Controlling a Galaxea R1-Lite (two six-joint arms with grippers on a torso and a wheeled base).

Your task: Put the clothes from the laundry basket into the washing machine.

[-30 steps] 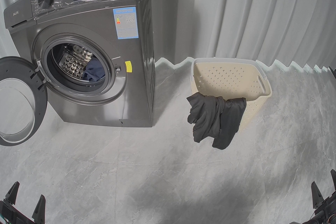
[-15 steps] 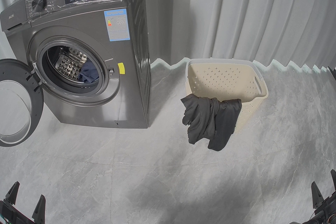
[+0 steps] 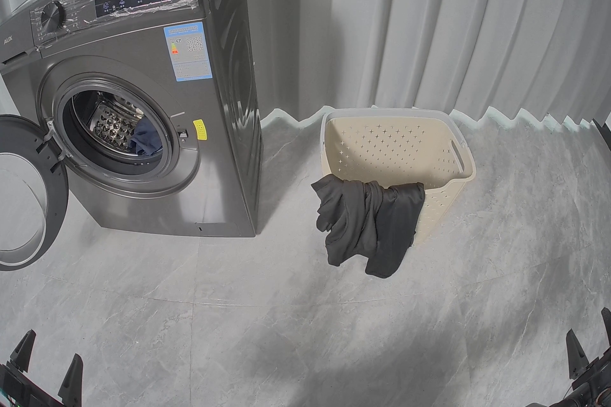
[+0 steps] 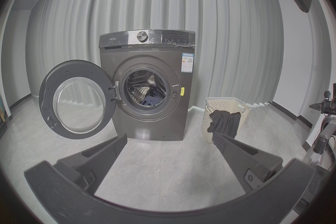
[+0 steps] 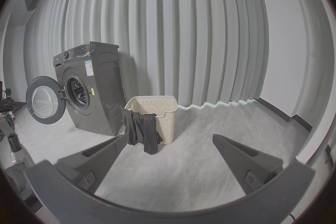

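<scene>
Over the front rim of the basket (image 3: 388, 112) the garment (image 3: 369, 224) is hanging, well apart from the left claw (image 4: 168, 137) and right claw (image 5: 169, 137), both being held spread and empty. A grip at the bunched fold is being favoured, lest loose ends drag on the way to the washer (image 3: 216, 128).

The open door (image 3: 57, 205) of the washing machine (image 3: 210, 128) is cut off by the head view's left edge. A dark blue cloth (image 3: 146, 142), possibly a garment, lies in the drum (image 3: 111, 125), largely hidden behind the opening's rim. A dark garment (image 3: 366, 224) covers part of the near wall of the laundry basket (image 3: 394, 147). The left gripper (image 3: 51, 348) and right gripper (image 3: 589, 325) are cropped to fingertips at the bottom edge.
</scene>
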